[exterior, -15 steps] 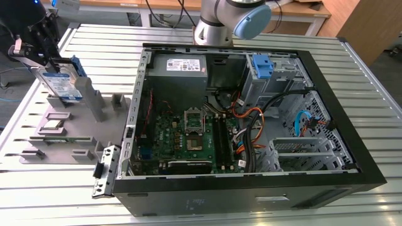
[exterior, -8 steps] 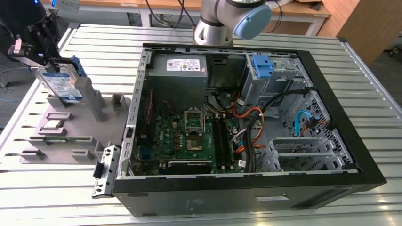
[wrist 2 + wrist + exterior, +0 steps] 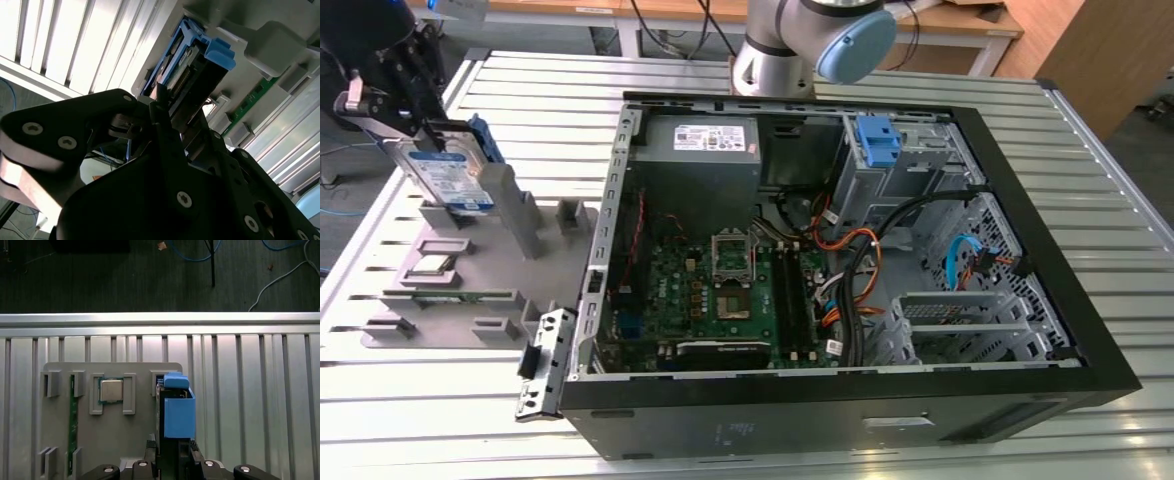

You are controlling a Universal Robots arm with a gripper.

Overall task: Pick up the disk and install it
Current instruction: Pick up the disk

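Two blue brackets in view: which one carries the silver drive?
The disk at the exterior view's left, held by the pincer at the grey fixture; the bracket inside the case is bare.

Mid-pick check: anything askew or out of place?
Nothing spilled or damaged. A grey metal bar hangs askew off the open computer case, at the exterior view's left. The tool grips the disk.

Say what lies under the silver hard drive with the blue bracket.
A grey moulded holder tray on the slatted metal table; the silver drive hides its own slot.
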